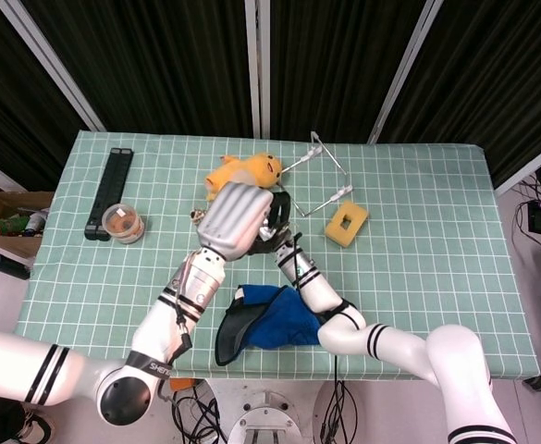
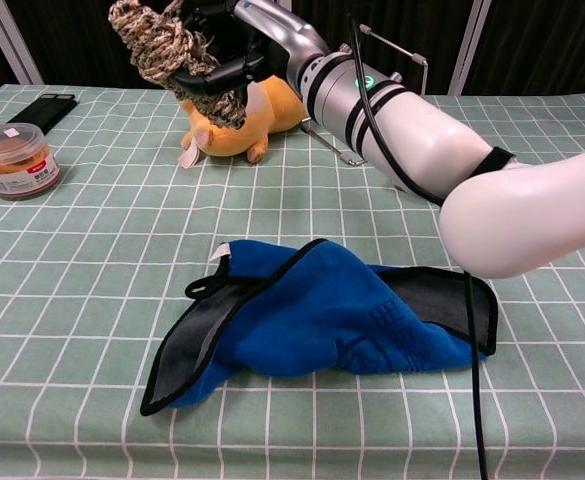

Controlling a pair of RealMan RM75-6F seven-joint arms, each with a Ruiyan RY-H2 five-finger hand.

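In the chest view, at the upper left of the frame, the right hand (image 2: 217,45) is closed around a bundle of rope (image 2: 162,40) — brown and cream, knotted — and holds it clear of the tabletop (image 2: 92,250), just above the yellow plush toy (image 2: 242,120). In the head view the left arm's forearm covers the middle of the frame and hides most of that grasp; only a bit of the right hand (image 1: 279,217) shows behind it, and the left hand itself cannot be made out, so its state cannot be told.

A blue cloth (image 2: 322,320) with black lining lies crumpled at the lower centre of the chest view, near the table's front edge. A small jar (image 2: 14,158) with a clear lid stands at the left, and a black bar (image 1: 109,190) lies beyond it at the upper left of the head view. A wire frame (image 1: 330,171) and a yellow sponge (image 1: 346,223) lie right of the toy.
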